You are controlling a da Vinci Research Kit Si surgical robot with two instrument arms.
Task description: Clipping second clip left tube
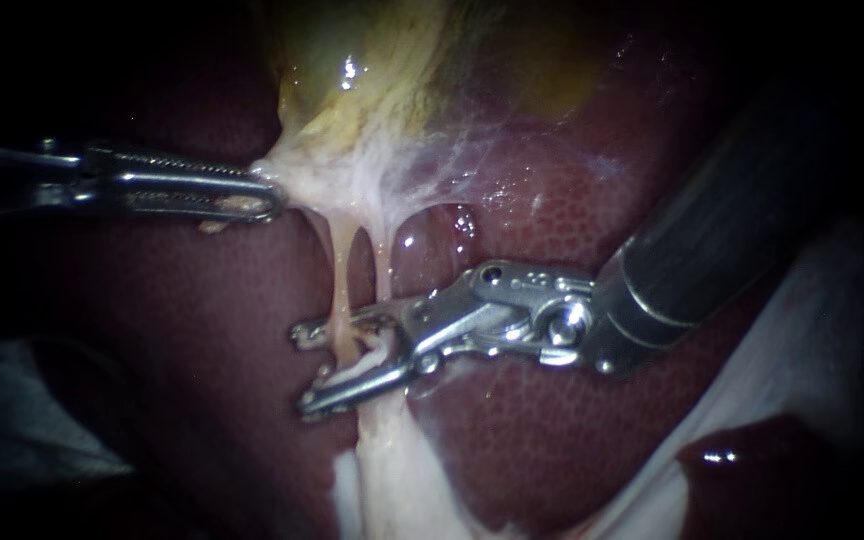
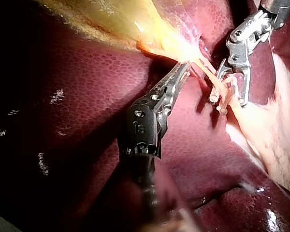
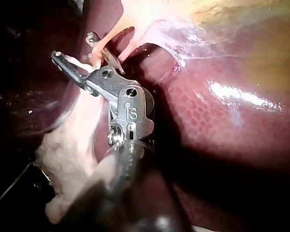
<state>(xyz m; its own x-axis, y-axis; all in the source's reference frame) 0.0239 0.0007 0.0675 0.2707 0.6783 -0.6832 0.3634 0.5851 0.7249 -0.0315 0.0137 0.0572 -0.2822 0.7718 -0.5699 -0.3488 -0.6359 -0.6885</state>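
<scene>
Claw of right instrument (image 3: 72, 45) gapes around tube (image 3: 109, 38)

Endoscope view: the light falls on the centre. The gallbladder (image 1: 372, 70) and the pale strands below it are brightest, and the margins drop to near black. Small wet glints sit on the liver (image 1: 552, 420) and on the metal of the right instrument (image 1: 302, 370). The left instrument (image 1: 267, 200) lies half in shadow.

Left wrist view: there is hard glare at the left instrument's tip (image 2: 183, 67). The liver is dim, and a dark shadow lies beside the shaft.

Right wrist view: a glare streak crosses the liver (image 3: 237, 96), and the shaft in the foreground is dark.
</scene>
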